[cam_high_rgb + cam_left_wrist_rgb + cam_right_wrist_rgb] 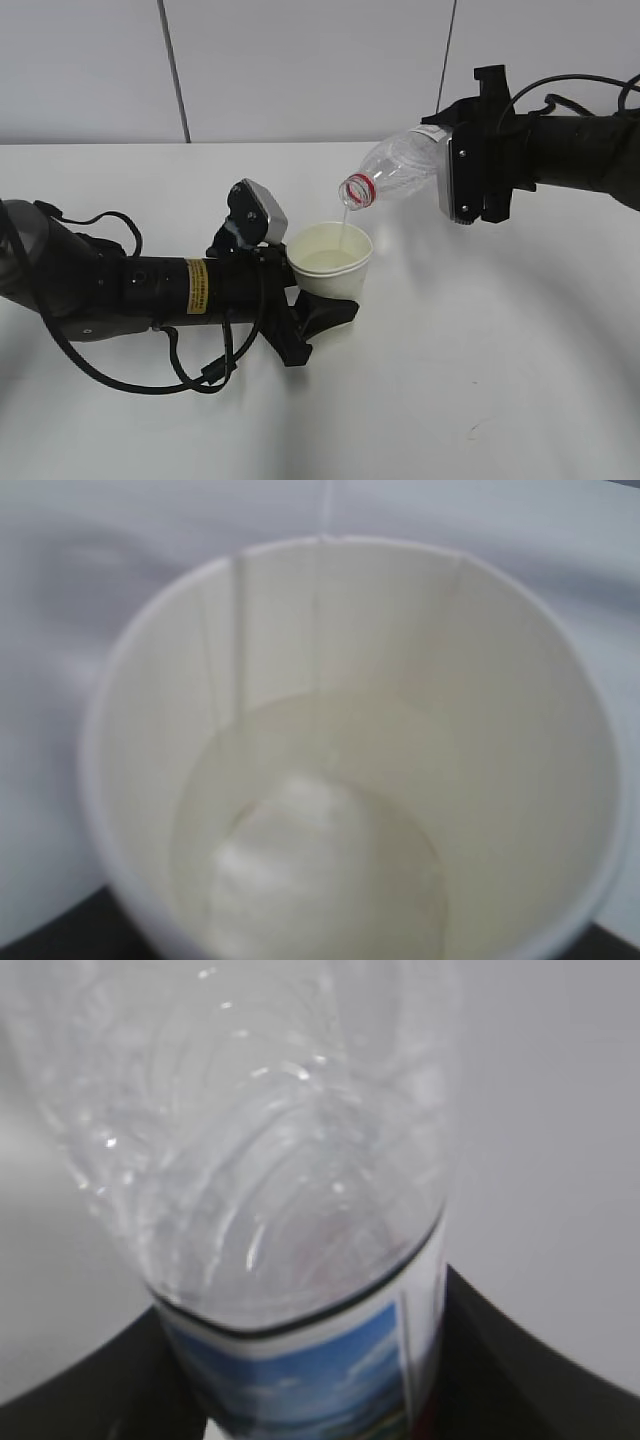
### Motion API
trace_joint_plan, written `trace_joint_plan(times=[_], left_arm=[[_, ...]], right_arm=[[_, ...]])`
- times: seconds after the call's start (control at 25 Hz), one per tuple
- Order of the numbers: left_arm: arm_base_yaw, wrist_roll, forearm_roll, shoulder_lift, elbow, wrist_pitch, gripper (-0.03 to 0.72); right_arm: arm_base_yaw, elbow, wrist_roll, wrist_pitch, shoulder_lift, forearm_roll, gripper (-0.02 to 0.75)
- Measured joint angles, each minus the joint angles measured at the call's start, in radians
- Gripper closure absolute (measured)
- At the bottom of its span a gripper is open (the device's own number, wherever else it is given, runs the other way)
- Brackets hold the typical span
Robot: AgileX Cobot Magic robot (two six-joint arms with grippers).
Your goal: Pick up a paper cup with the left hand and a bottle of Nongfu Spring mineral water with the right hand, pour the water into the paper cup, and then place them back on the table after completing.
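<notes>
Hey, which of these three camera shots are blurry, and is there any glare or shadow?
Exterior view: sharp, even light, a soft shadow on the table under the left hand. Left wrist view: paper cup slightly soft, bright glare on the water inside. Right wrist view: bottle close up and blurred, with small bright glints on the plastic.

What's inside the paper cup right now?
Water pooled in the paper cup, a thin stream falling from the bottle. Cup bottom visible through it; nothing else inside.
</notes>
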Motion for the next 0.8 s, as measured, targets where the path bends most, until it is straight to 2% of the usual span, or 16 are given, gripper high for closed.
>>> trace_joint_plan(times=[0.44, 0.8], left_arm=[[0.0, 0.0, -0.018, 0.001, 0.0, 0.001, 0.281], [0.0, 0.0, -0.054, 0.001, 0.0, 0.001, 0.281]], right_arm=[[0.0, 0.0, 0.047, 0.0, 0.0, 0.006, 0.328], [0.0, 0.0, 0.208, 0.0, 0.0, 0.047, 0.328]])
